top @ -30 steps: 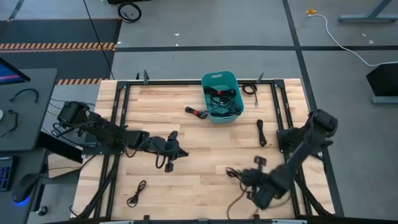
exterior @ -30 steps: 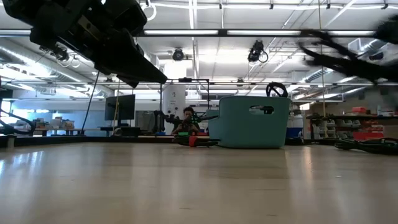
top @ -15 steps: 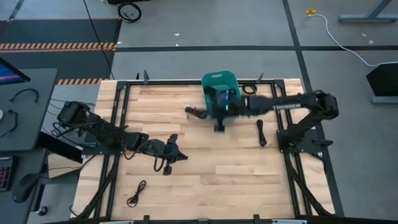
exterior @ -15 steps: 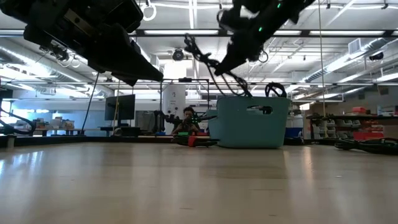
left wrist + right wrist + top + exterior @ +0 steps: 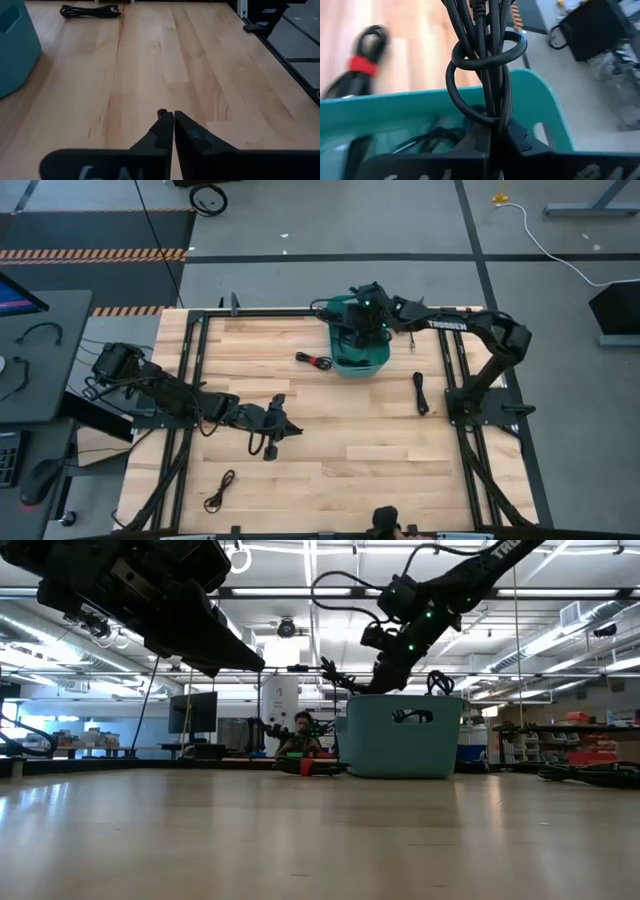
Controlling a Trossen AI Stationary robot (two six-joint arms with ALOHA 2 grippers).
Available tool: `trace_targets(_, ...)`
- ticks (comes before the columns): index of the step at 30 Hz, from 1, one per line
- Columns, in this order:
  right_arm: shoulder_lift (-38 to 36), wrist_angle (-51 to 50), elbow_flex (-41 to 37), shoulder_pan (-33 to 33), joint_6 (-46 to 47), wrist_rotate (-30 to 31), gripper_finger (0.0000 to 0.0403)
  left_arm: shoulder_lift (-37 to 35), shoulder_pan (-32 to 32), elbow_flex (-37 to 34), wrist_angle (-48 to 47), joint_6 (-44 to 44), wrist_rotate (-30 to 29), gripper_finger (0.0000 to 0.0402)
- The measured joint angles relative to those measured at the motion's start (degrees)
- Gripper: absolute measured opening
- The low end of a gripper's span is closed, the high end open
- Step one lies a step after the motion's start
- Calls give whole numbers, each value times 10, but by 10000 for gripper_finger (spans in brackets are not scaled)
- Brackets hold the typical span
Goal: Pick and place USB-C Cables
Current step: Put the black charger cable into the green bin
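My right gripper (image 5: 348, 312) hangs over the far part of the teal bin (image 5: 340, 366), shut on a bundled black USB-C cable (image 5: 485, 55). More black cables lie inside the bin (image 5: 427, 135). A cable with a red band (image 5: 314, 360) lies on the table left of the bin. Others lie at the right side (image 5: 420, 392), by the far right corner (image 5: 402, 322) and near the left near corner (image 5: 219, 491). My left gripper (image 5: 275, 430) is shut and waits low over the table's middle left, touching nothing. My right gripper pinches the cable bundle's strands (image 5: 492, 112) between its two fingers, just below the loop wound round them. The fingers come from the table's right, slanting down. The cable is lifted clear and sticks out past the fingertips (image 5: 338, 680), over the bin's far left rim.
Black frame rails (image 5: 200, 350) run along the table's left, right and far sides. The right arm's base (image 5: 470, 405) stands at the right edge. Bare wood lies between the bin and the near edge. A person sits in the room behind (image 5: 300, 735).
My right gripper has swung from the table's near right corner across to the far side, rising, and now stands over the bin. The cable it holds was carried along, lifted clear of the table. The bin stayed in place on the table.
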Motion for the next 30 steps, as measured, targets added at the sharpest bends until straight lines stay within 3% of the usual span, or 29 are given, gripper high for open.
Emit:
trace_targets(9, 55, -70, 0, -19, -1, 58, 20, 0, -1, 0, 8, 0, 0, 11)
trace_targets(19, 111, -76, -1, -12, 20, 149, 106, 0, -1, 0, 8, -1, 0, 19)
trace_targets(30, 3, -129, -1, 12, 48, 126, 154, 0, -1, 0, 8, -1, 0, 15)
